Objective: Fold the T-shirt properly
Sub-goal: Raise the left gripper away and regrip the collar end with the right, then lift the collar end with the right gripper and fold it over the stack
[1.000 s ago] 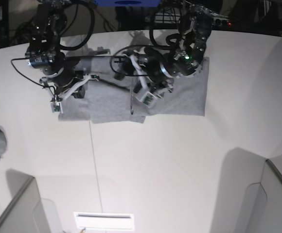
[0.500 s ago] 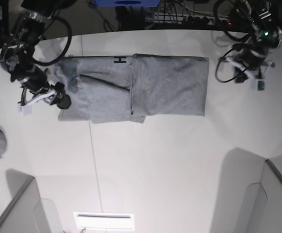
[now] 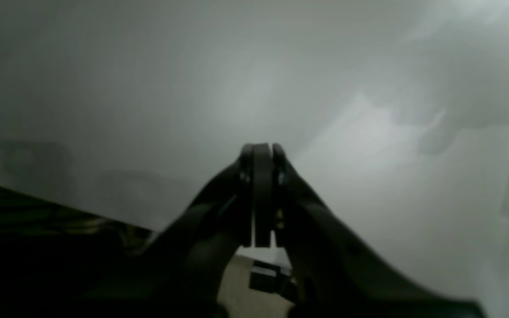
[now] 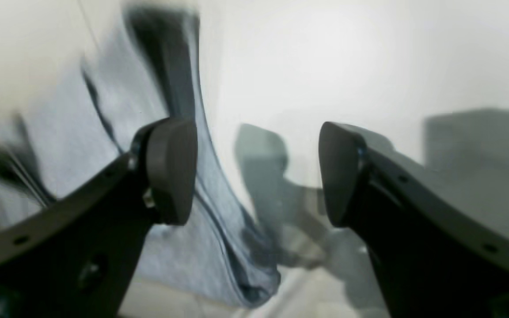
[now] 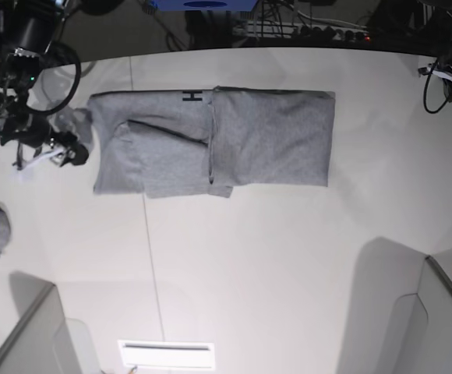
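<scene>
Now both arms are off the T-shirt, where a second ago they worked right on top of it. The right gripper has gone from pinched to spread wide, empty, just beside the cloth's end nearest the table's left edge; the left gripper is clenched on nothing near the far right corner. A fold looks finished. The shirt lies near the far edge, long axis left to right, black lettering showing along its far side
</scene>
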`<state>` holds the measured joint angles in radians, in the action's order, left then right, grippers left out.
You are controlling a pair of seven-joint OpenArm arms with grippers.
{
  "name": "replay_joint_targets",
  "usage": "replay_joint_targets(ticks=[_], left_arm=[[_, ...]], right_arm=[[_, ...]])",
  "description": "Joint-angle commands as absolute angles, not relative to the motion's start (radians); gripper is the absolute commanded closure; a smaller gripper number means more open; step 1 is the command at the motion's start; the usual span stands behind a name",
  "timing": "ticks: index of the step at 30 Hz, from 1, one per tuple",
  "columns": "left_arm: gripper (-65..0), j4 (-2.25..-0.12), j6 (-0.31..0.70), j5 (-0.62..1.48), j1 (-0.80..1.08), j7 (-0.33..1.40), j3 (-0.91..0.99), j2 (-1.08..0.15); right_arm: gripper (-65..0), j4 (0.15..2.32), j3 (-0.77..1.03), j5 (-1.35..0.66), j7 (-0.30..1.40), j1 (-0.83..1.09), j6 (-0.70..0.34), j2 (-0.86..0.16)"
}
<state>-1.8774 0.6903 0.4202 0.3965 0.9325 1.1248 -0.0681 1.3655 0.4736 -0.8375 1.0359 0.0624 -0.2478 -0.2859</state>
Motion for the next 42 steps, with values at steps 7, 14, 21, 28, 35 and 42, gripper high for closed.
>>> replay_joint_targets(ticks=[7,14,21,28,35,42], left_arm=[[0.0,-1.885,0.698,0.430,0.394,0.917,1.130,-0.082],[0.0,-1.885,0.698,0.430,0.394,0.917,1.127,-0.082],[0.0,-1.885,0.698,0.432,0.394,0.917,1.124,-0.082],[0.0,-1.885,0.698,0.432,0.394,0.917,1.121,-0.081],[0.0,-1.885,0.698,0.427,0.378,0.914,0.938,-0.076],[0.0,-1.863,0.698,0.283,0.318,0.914,0.765,-0.077]], right_arm=[[-39.0,1.368,0.323,-0.858,0.984,0.111,-0.275,-0.268],[-39.0,1.402,0.189,-0.858,0.961,0.176,-0.275,-0.237],[-39.0,1.403,0.117,-0.858,0.951,0.183,-0.274,-0.236],[-26.4,1.330,0.117,-0.858,0.951,0.133,-0.274,-0.239],[0.0,1.328,0.116,-0.858,0.952,0.101,-0.272,-0.243],[0.0,1.339,0.117,-0.796,0.952,0.082,-0.268,-0.266]])
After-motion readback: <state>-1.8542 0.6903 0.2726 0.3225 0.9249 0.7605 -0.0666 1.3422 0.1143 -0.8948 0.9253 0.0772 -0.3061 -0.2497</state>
